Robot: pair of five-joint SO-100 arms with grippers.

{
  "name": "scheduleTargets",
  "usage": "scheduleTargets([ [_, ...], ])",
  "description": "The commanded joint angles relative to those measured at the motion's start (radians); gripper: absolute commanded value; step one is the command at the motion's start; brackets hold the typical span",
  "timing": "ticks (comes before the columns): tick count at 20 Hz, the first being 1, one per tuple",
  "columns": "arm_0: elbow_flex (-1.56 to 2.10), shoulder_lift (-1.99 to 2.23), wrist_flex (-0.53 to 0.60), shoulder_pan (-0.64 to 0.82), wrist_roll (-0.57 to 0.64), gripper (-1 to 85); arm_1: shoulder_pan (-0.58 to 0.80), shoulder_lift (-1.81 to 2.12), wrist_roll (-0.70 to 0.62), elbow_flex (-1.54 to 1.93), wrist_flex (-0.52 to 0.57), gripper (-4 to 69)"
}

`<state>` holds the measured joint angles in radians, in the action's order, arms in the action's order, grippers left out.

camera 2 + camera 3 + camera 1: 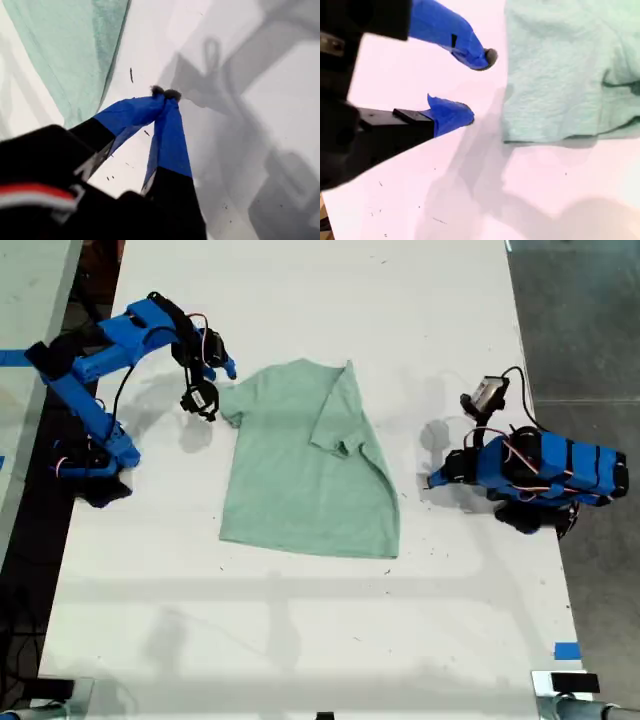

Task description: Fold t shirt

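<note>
The pale mint-green t shirt (300,480) lies flat in the middle of the white table (300,640), with its side toward the exterior view's right folded in over the body. My second gripper (220,385) hovers open just beside the sleeve on the exterior view's left. Its blue fingertips (487,57) stand apart next to the sleeve hem of the t shirt (560,75) and hold nothing. My first gripper (432,480) is shut and empty, low over the table at the exterior view's right, a short way from the shirt. The first wrist view shows the first gripper (165,92) closed, with the t shirt's edge (75,45) beyond it.
The first arm's body (545,475) lies folded near the table's edge at the exterior view's right, with dark floor beyond. The second arm's base (95,455) stands at the table's edge on the exterior view's left. A blue tape piece (566,650) marks the near corner at the exterior view's right.
</note>
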<state>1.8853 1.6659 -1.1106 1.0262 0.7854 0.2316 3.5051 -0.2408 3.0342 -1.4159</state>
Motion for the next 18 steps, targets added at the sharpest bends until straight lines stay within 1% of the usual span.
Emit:
scheduleTargets([
  [1, -0.021, -0.054, 0.026, -0.002, 0.011, 11.8, -0.002, 0.005, 0.002, 0.04, 0.018, -2.5],
  [4, 0.003, -0.078, 0.046, -0.025, -0.015, 11.2, -0.002, 0.005, 0.002, 0.04, 0.018, -2.5],
  [7, 0.014, -0.112, 0.032, -0.012, -0.021, 8.1, -0.003, 0.005, 0.002, 0.04, 0.018, -2.5],
  [10, 0.015, -0.08, 0.006, -0.034, -0.014, 8.1, -0.003, 0.005, 0.002, 0.04, 0.018, -2.5],
  [11, 0.008, -0.083, -0.011, -0.04, -0.011, 9.4, -0.003, 0.005, 0.002, 0.04, 0.018, -2.5],
  [13, 0.005, -0.066, -0.038, -0.044, -0.002, 16.4, -0.003, 0.005, 0.002, 0.04, 0.018, -2.5],
  [16, 0.003, 0.025, -0.069, -0.054, 0.015, 17.6, -0.003, 0.005, 0.002, 0.04, 0.018, -2.5],
  [18, 0.0, 0.08, -0.101, -0.055, 0.009, 15.9, -0.003, 0.005, 0.002, 0.04, 0.018, -2.5],
])
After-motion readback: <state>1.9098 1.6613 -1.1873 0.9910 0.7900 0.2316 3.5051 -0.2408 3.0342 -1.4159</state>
